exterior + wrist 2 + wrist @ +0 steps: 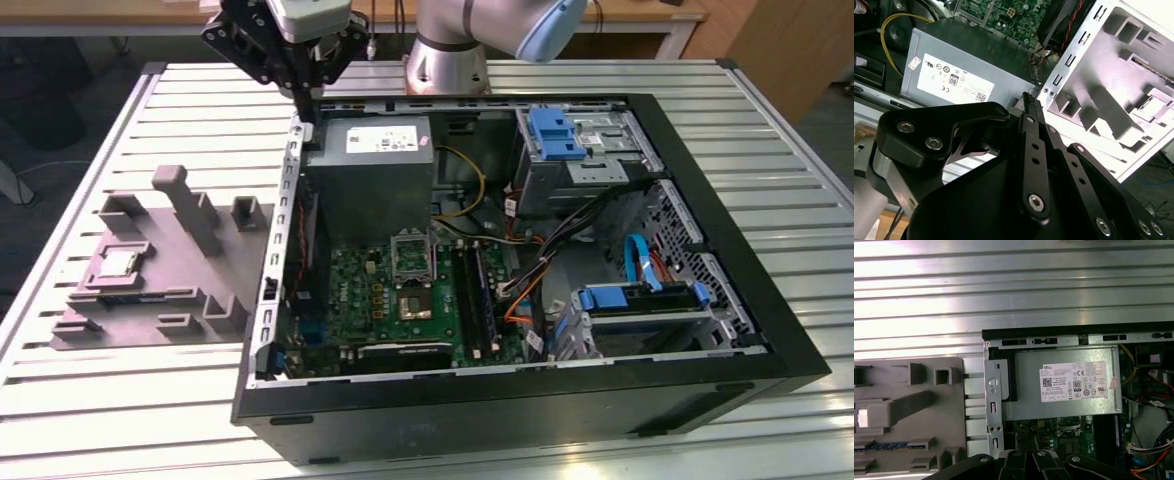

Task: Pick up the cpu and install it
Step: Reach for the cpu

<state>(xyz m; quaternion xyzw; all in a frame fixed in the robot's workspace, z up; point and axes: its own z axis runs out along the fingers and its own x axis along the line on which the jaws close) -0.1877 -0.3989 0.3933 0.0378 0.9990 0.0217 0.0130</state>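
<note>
Step in hand, in my judgement: approach for pickup. The cpu (118,263) sits in the grey tray (147,325). My gripper (304,92) hangs off the tray, over the computer case (534,400) edge beside it, with its fingers pressed together and empty. A grasp calls for spread fingers centred over the chip.

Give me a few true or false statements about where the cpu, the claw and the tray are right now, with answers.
1. The cpu lies on the grey moulded tray. True.
2. The claw is gripping the cpu. False: it holds nothing and hangs above the computer case's edge, by the power supply.
3. The tray sits to the exterior view's right of the case. False: it sits to the left.
4. The case is open, with the motherboard visible. True.
</note>
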